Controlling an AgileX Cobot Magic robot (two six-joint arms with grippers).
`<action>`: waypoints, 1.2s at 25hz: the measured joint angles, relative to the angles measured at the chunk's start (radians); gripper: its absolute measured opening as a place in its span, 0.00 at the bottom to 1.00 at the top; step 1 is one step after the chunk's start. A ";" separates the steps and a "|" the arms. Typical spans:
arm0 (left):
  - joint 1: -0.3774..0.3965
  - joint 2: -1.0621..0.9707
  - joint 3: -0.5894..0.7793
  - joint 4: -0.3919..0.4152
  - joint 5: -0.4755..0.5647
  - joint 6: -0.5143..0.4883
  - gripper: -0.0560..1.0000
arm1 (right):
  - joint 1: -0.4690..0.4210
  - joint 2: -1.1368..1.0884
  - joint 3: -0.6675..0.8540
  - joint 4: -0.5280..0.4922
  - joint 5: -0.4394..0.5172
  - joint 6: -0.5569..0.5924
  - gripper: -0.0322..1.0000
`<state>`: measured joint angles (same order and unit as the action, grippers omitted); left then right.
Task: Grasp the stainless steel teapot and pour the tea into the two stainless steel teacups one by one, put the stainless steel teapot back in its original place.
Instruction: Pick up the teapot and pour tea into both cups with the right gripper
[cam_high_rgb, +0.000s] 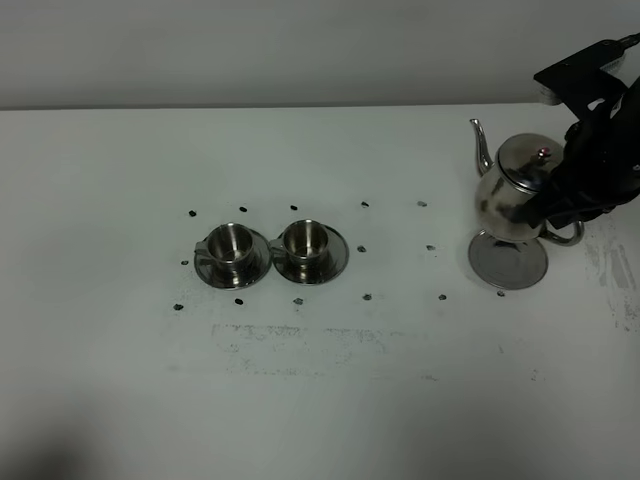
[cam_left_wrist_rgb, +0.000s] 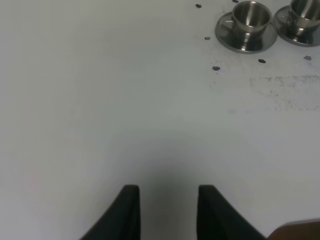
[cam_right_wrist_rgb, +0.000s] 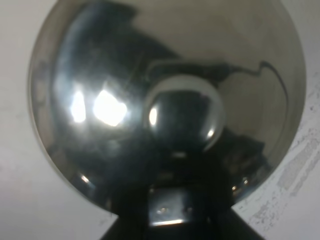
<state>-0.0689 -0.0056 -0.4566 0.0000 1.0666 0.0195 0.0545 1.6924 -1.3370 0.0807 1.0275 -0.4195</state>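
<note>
Right gripper (cam_high_rgb: 558, 212) clamps lidded teapot (cam_high_rgb: 510, 185) above disc (cam_high_rgb: 508, 262) near right edge; mid-table teacups (cam_high_rgb: 230, 243) (cam_high_rgb: 303, 240) hold nothing; left gripper (cam_left_wrist_rgb: 167, 200) spread.

Exterior high: set well above, tilted down onto the whole white surface (cam_high_rgb: 320, 380), far enough back to hold the teacups (cam_high_rgb: 232, 248) left of centre and the teapot (cam_high_rgb: 515, 195) near the right edge. Left wrist: low, just behind the left tool (cam_left_wrist_rgb: 168, 188), facing out over bare surface, with the same teacups (cam_left_wrist_rgb: 251, 15) small in one corner. Right wrist: pressed close to the teapot (cam_right_wrist_rgb: 100, 100), filled almost edge to edge by it; the smudged white surface also shared with the high view.
</note>
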 joint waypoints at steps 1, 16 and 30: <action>0.000 0.000 0.000 0.000 0.000 0.000 0.33 | 0.002 -0.002 0.000 0.003 0.001 -0.007 0.23; 0.000 0.000 0.000 0.000 0.000 0.000 0.33 | 0.135 0.157 -0.222 -0.081 0.013 -0.086 0.23; 0.000 0.000 0.000 0.000 0.000 0.000 0.33 | 0.512 0.333 -0.578 -0.081 0.202 0.066 0.23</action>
<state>-0.0689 -0.0056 -0.4566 0.0000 1.0666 0.0195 0.5661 2.0258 -1.9154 0.0000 1.2292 -0.3537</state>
